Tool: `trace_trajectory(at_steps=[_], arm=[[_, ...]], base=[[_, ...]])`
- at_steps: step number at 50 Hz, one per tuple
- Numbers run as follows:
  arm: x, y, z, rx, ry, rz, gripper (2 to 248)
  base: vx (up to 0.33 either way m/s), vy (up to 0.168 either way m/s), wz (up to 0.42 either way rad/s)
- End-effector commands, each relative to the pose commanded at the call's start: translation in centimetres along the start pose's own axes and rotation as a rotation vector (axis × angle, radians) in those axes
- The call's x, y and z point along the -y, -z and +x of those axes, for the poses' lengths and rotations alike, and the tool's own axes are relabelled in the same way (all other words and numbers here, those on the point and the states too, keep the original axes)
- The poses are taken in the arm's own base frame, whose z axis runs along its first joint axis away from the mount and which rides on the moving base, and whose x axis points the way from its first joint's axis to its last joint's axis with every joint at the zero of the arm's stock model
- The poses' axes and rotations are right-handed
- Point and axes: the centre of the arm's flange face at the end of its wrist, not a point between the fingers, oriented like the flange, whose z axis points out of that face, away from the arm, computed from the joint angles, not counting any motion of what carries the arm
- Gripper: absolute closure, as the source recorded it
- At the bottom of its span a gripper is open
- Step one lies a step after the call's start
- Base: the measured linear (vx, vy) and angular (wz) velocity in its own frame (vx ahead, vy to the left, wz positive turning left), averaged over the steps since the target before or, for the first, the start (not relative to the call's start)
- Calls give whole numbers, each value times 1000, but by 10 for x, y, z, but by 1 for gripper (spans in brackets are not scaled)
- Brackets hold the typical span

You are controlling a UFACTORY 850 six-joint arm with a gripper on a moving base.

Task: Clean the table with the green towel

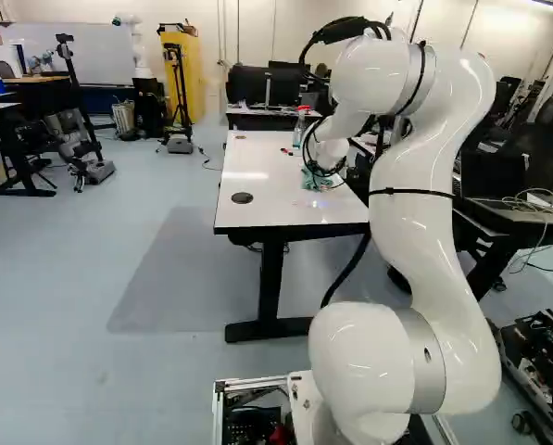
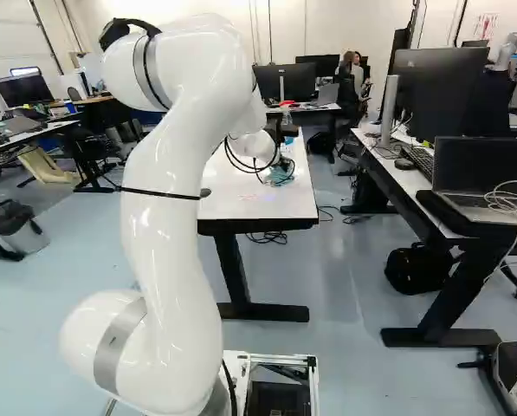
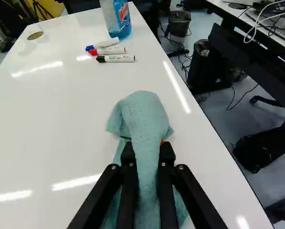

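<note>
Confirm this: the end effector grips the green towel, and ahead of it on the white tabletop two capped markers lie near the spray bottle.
Not quite: the wrist view shows three capped markers, not two. The rest holds: the end effector grips the green towel, and the markers lie ahead of it on the white tabletop, near the spray bottle.

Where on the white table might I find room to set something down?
The table is barest between its two round caps; another gap lies between the green towel and three markers. A narrower strip runs from towel to the edge beside the bins. It is crowded around the gripper, and where markers and spray bottle cluster.
</note>
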Motion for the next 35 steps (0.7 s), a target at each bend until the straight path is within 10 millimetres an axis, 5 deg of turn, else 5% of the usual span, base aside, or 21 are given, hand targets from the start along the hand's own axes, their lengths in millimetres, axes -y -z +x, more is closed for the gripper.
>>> trace_trajectory(at_steps=[18, 35], arm=[[-29, 8, -3, 6, -25, -34, 203], [-33, 35, -18, 30, -29, -41, 203]], base=[[0, 0, 0], [0, 0, 0]])
